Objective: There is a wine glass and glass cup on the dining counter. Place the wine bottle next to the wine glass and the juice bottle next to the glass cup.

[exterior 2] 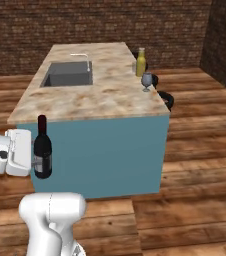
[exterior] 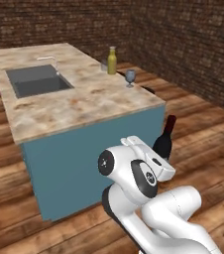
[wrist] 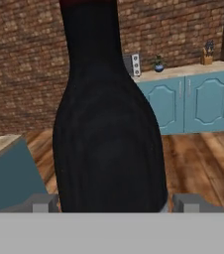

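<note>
Fingers [wrist: 39, 202] clamped either side of the wine bottle [exterior 2: 42, 150], held upright in the air, above the worktop [exterior 2: 100, 97] level and off its near end. Farther out, on the worktop's far right edge: wine glass [exterior 2: 146, 81] nearest, juice bottle [exterior 2: 141, 62] beyond it, with the cup [exterior: 104, 66] just beside. Juice half looks done; wine bottle yet to be set by the glass.

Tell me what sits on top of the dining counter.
On the dining counter: an inset sink with faucet, the juice bottle, the wine glass, and the glass cup, partly hidden behind the juice bottle.
</note>
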